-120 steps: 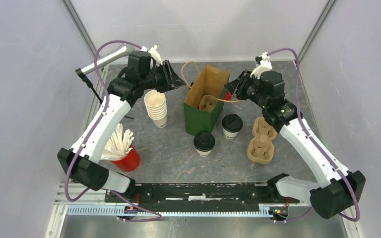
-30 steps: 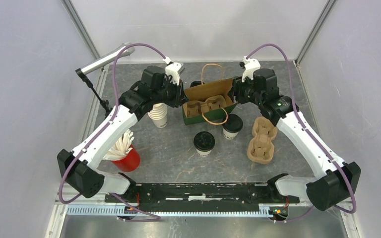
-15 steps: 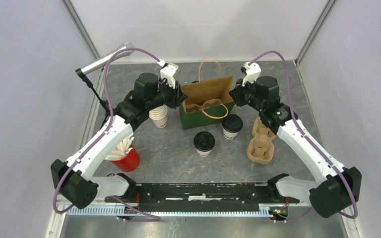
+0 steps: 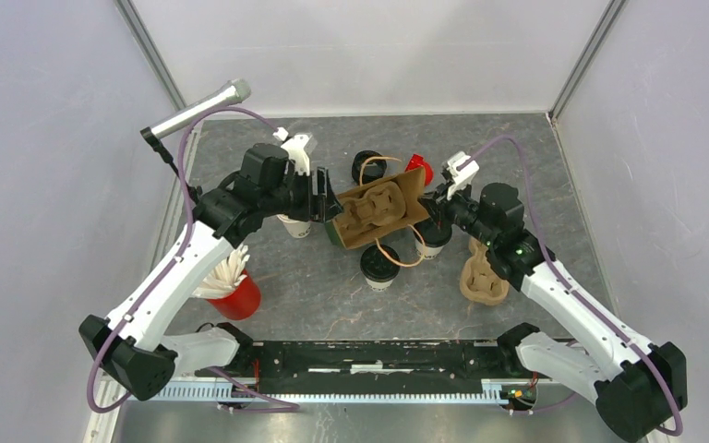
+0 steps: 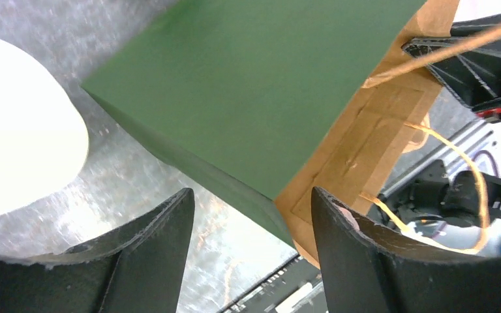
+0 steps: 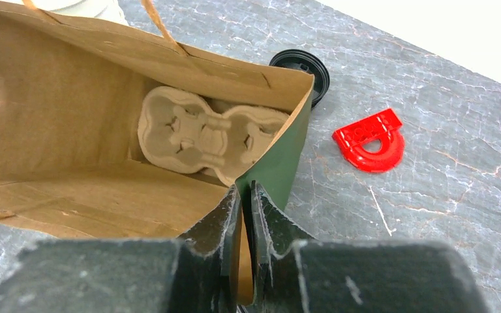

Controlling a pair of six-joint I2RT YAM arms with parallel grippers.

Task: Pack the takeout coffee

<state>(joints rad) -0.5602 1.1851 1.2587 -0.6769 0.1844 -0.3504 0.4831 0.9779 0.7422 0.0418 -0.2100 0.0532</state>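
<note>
On the grey surface (image 4: 332,305), my right jaws pinch the tipped bag (image 4: 374,208) by its rim, left jaws gape empty; both lidded cups (image 4: 380,265), (image 4: 434,238) sit just nearside, closer to the right.

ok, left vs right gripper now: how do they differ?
The left gripper is open, jaws wide apart by the green side of the paper bag; the right gripper is shut, pinching its rim. The left is at one end of the bag's mouth, the right at the other. Both are at the same tipped bag.
</note>
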